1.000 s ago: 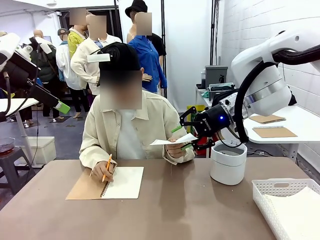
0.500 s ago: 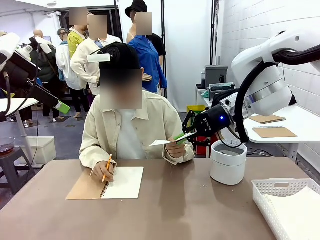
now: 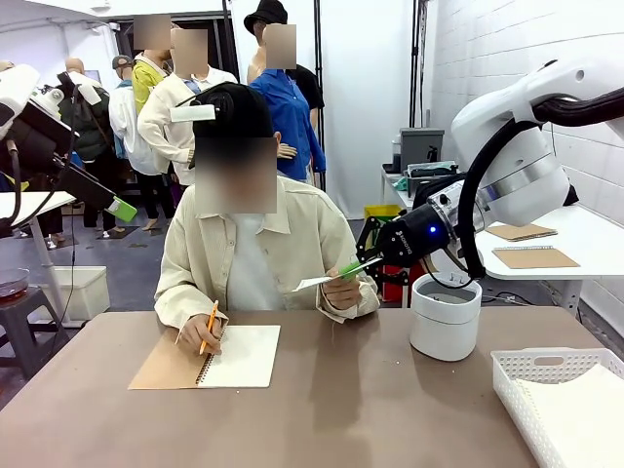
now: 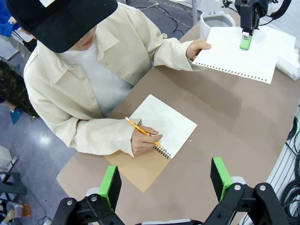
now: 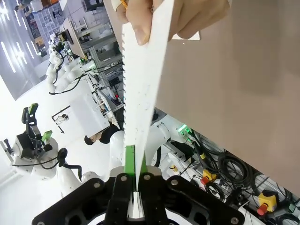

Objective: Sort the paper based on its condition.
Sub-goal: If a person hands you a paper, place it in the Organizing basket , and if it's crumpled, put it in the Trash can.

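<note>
Right hand (image 3: pixel 353 265) clamped on the paper (image 3: pixel 314 281); it runs flat leftward from my grip to the person's hand (image 3: pixel 343 291), gripping its far edge.

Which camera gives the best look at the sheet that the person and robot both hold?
The left wrist view: the paper lies face-on, perforated edge visible, held between the person's hand and the right gripper. The front view and right wrist view show it nearly edge-on, a thin strip.

- Sheet (image 3: pixel 327 281): white, flat, punched holes along 1 edge; held level above table (image 3: pixel 370 409), betw. hand (image 3: pixel 343 291) & R gripper (image 3: pixel 356 265).
- More sheets (image 3: pixel 580 414): stacked flat in basket (image 3: pixel 517 366).
</note>
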`<state>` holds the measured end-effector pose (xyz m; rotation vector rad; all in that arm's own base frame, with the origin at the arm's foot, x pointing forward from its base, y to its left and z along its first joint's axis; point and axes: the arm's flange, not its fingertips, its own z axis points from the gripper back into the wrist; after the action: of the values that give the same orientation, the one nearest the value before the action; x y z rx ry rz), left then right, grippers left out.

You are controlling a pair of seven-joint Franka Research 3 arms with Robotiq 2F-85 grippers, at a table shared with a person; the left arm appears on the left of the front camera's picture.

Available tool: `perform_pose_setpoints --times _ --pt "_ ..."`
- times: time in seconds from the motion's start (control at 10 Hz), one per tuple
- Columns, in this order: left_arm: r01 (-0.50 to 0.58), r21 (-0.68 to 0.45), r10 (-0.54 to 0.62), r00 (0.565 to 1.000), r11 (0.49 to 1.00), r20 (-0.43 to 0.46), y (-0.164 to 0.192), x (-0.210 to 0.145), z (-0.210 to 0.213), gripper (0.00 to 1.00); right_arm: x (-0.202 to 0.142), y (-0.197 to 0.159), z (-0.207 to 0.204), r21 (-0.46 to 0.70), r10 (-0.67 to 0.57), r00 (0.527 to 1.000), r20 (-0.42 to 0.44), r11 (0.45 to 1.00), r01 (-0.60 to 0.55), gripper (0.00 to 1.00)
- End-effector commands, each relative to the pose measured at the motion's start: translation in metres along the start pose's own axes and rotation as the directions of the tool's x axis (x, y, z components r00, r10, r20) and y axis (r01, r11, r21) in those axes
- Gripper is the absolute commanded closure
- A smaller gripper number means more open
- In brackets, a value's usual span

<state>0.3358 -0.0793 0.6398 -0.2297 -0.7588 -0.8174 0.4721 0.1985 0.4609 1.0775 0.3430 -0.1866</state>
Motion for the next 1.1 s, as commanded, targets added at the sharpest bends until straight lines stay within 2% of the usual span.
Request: perform_pose_setpoints --times 0.0,0.1,0.3,0.6,0.7,0.8,1.0 --pt "-0.004 -0.005 0.004 1.0 1.0 0.005 0.0 0.0 0.0 0.0 -0.012 0.006 0.002 0.025 0.016 1.0 0.004 1.0 -0.016 1.0" --pt "-0.004 -0.005 0.004 1.0 1.0 0.005 0.0 0.0 0.0 0.0 -0.025 0.013 0.008 -0.019 0.045 0.999 0.03 0.999 -0.044 1.0" --pt "-0.004 -0.005 0.004 1.0 1.0 0.005 0.0 0.0 0.0 0.0 -0.065 0.026 0.032 -0.12 0.166 0.986 0.004 0.979 -0.165 1.0" --pt "-0.004 -0.005 0.004 1.0 1.0 0.005 0.0 0.0 0.0 0.0 -0.13 0.03 0.066 -0.292 0.292 0.956 0.04 0.918 -0.268 1.0" --pt "-0.004 -0.005 0.004 1.0 1.0 0.005 0.0 0.0 0.0 0.0 -0.153 0.028 0.08 -0.423 0.367 0.928 0.066 0.852 -0.307 1.0" --pt "-0.004 -0.005 0.004 1.0 1.0 0.005 0.0 0.0 0.0 0.0 -0.17 0.025 0.091 -0.527 0.396 0.91 0.125 0.804 -0.277 1.0" --pt "-0.004 -0.005 0.004 1.0 1.0 0.005 0.0 0.0 0.0 0.0 -0.19 0.004 0.108 -0.696 0.456 0.877 0.153 0.68 -0.232 1.0"
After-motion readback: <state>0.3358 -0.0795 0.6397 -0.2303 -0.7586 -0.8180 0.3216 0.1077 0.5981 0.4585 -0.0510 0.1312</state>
